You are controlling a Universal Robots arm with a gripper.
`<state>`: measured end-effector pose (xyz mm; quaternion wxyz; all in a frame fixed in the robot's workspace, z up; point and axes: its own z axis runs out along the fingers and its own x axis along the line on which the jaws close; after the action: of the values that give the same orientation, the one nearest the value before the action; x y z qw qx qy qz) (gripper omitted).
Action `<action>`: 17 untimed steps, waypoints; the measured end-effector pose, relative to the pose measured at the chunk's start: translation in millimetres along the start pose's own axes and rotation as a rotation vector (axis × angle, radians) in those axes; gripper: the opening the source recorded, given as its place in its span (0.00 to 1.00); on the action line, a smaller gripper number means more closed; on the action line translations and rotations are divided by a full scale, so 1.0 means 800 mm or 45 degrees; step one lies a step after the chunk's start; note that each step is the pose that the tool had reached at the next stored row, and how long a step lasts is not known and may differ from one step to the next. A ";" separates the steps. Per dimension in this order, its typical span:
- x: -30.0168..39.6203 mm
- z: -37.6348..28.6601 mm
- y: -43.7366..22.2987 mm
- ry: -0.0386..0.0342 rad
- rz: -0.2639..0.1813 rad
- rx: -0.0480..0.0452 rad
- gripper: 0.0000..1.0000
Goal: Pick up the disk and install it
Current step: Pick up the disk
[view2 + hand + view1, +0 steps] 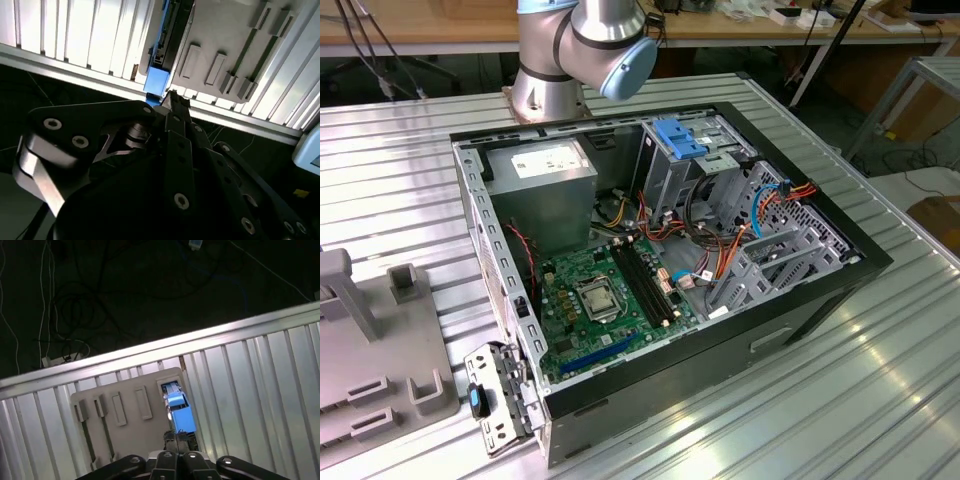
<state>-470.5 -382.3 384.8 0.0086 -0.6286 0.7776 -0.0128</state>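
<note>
First wrist view showed the gripper (pixel 176 441) by the disk (pixel 181 415) at the stand (pixel 130 427), its grip I could not tell, and the disk was not in the computer (pixel 790 322) yet.

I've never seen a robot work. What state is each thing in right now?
Disk, sitting in a slot of the grey holder, not yet lifted out.
Gripper, jaws shut, tips lined up with the disk.
Computer case, lying on its side, side panel off, insides exposed.
</note>
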 end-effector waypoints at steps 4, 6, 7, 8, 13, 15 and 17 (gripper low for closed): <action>0.0000 0.0009 0.0000 -0.0043 -0.131 0.001 0.11; 0.0000 0.0011 0.0000 -0.0054 -0.160 0.002 0.11; 0.0000 0.0015 0.0000 -0.0063 -0.191 0.005 0.11; 0.0000 0.0018 0.0000 -0.0065 -0.208 0.006 0.11; -0.0035 0.0071 0.0005 -0.0052 -0.223 0.008 0.11; -0.0035 0.0111 0.0007 -0.0050 -0.223 0.008 0.24; -0.0035 0.0156 0.0009 -0.0050 -0.223 0.008 0.36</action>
<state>-470.2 -379.5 372.3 0.0109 -0.6941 0.7196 -0.0146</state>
